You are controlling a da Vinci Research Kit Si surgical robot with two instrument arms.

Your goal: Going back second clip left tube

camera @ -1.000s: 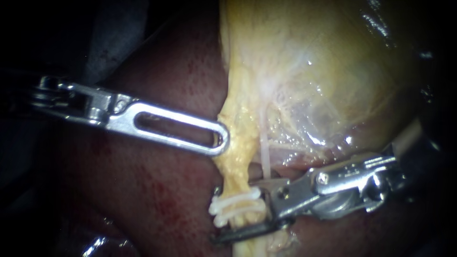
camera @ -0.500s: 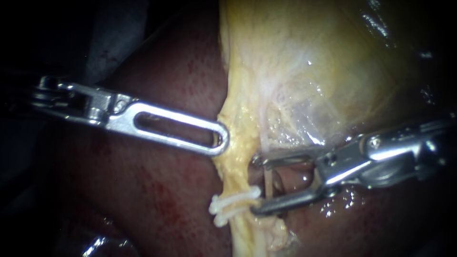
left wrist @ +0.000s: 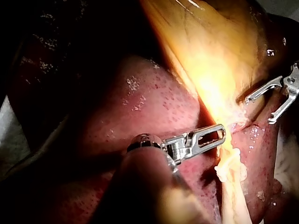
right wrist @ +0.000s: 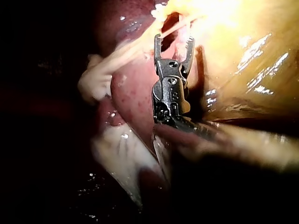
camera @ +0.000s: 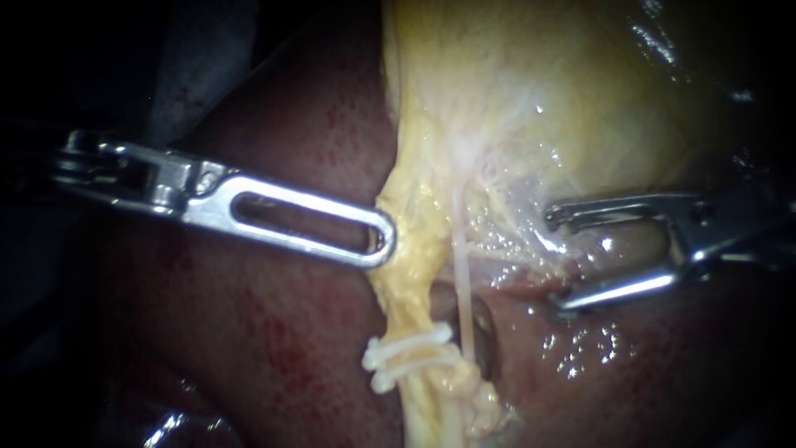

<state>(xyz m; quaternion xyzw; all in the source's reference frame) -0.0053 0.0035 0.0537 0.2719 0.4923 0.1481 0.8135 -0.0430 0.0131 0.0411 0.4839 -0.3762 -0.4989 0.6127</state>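
Right instrument (camera: 553,264): tool open, jaws well apart, nothing between them, tips pointing toward the left tube (camera: 412,290) but clear of it. Tube's long axis runs from the gallbladder (camera: 564,99) past the left instrument (camera: 385,243), crosswise to both tools. White clip (camera: 406,357) lies across the tube, near the left tool's tip, on the side away from the gallbladder. Left tool touches the tube; whether it grips cannot be told
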